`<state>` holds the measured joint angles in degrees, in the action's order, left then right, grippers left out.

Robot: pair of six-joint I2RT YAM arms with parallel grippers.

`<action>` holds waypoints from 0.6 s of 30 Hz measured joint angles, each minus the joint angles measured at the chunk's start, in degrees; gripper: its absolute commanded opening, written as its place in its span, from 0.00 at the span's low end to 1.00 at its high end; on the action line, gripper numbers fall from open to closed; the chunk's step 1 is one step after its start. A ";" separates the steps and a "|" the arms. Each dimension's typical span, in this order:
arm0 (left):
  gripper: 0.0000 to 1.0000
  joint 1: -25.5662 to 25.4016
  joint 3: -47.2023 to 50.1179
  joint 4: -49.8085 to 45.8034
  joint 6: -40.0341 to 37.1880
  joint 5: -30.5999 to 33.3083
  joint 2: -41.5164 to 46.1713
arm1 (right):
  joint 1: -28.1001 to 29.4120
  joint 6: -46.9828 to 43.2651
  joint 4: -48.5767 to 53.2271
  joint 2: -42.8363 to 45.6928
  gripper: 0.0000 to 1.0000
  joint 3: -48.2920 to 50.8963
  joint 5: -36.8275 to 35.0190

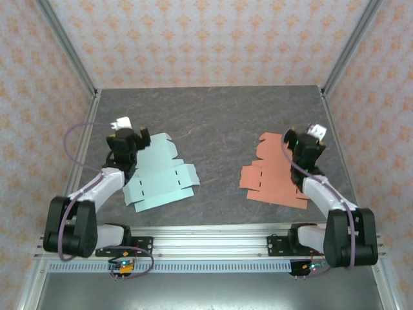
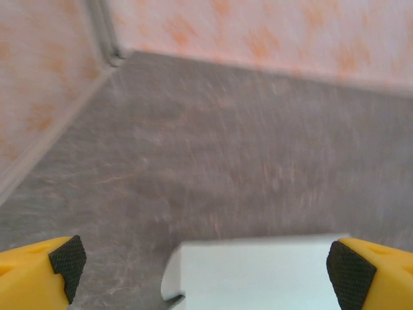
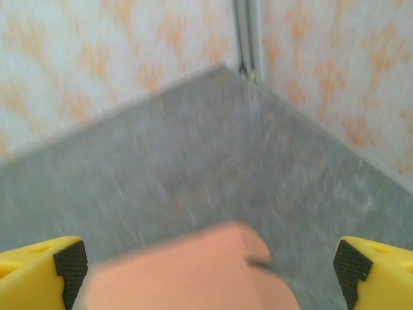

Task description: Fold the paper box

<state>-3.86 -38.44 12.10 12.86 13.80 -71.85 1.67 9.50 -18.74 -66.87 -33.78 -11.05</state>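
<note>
1. My left gripper [image 2: 210, 265] hangs with jaws spread wide and empty over the far edge of the pale green paper box blank [image 1: 161, 177], which lies flat on the grey table [image 1: 213, 116]
2. My right gripper [image 3: 210, 265], equally wide and empty, hovers above the orange blank [image 1: 274, 174], well apart from the green one

Top view: left arm [image 1: 103, 184] is covering the left edge of the pale green sheet [image 1: 161, 177]; right arm [image 1: 316, 187] is covering the right edge of the orange sheet [image 1: 271, 174]. Both wrist views are coming out blurred, and their bottom edges are cutting off each sheet and the fingers [image 2: 32, 278] of the left pincer [image 2: 206, 271] and right pincer [image 3: 210, 271].
</note>
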 measured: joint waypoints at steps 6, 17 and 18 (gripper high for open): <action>1.00 1.40 -21.42 -30.40 23.89 2.86 -4.20 | 4.00 3.72 7.15 -3.37 1.00 -14.23 8.96; 1.00 -1.73 -13.90 -54.45 27.71 -11.98 -9.14 | 31.23 -35.87 17.94 -17.46 1.00 -14.34 38.14; 1.00 -1.68 -13.81 -55.04 27.78 -12.90 -8.22 | 32.74 -39.58 20.35 -19.80 0.99 -16.15 38.73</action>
<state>-5.54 -52.25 -42.94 40.64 0.91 -80.07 34.41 -30.09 1.61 -86.67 -49.93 27.68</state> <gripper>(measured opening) 0.998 0.995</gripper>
